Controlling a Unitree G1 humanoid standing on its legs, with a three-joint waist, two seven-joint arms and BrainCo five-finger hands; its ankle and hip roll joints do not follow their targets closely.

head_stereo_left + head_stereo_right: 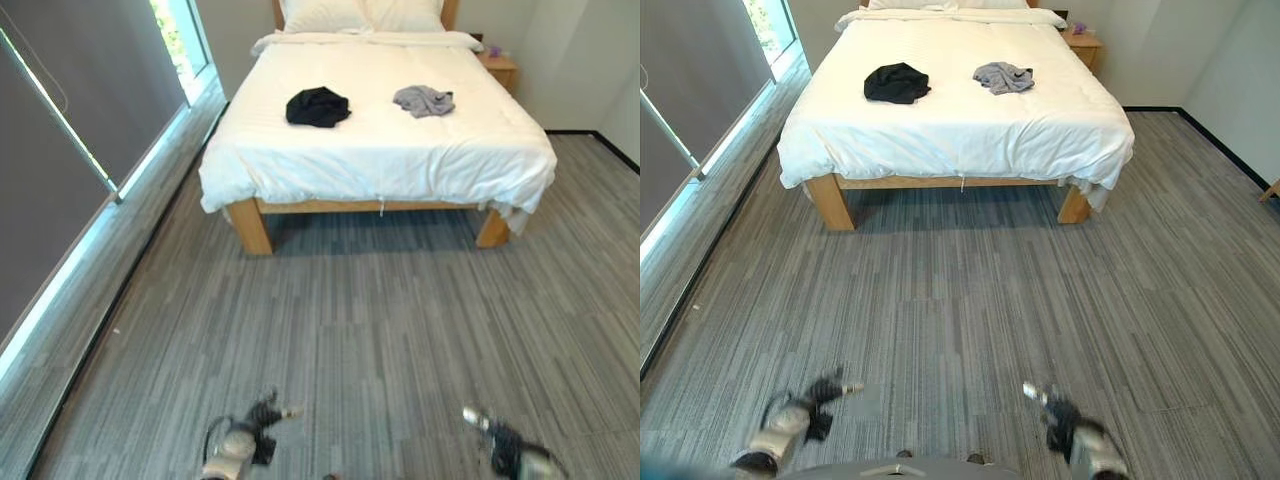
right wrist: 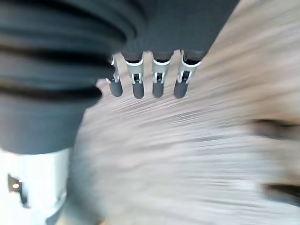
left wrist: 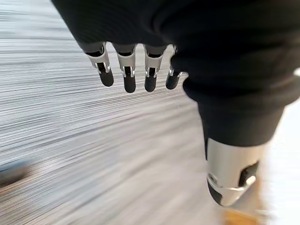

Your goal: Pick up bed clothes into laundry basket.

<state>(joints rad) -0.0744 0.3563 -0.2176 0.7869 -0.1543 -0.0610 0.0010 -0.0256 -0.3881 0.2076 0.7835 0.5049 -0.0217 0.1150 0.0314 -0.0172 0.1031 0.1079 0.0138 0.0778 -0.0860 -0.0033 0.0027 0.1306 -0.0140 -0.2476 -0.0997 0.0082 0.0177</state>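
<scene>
Two garments, a black one (image 1: 318, 106) and a grey one (image 1: 423, 100), lie on the bed (image 1: 380, 150), well beyond the left hand (image 3: 136, 70) and right hand (image 2: 150, 79), whose fingers hang relaxed and empty over the floor (image 1: 380, 330), apparently awaiting an approach.

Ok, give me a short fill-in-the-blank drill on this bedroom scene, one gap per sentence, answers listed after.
1. The black garment and the grey garment both lie on the ____.
2. Of the two, the ____ garment lies nearer the window.
3. The left hand and the right hand hang with straight fingers above the ____.

Missing words: bed; black; floor
</scene>
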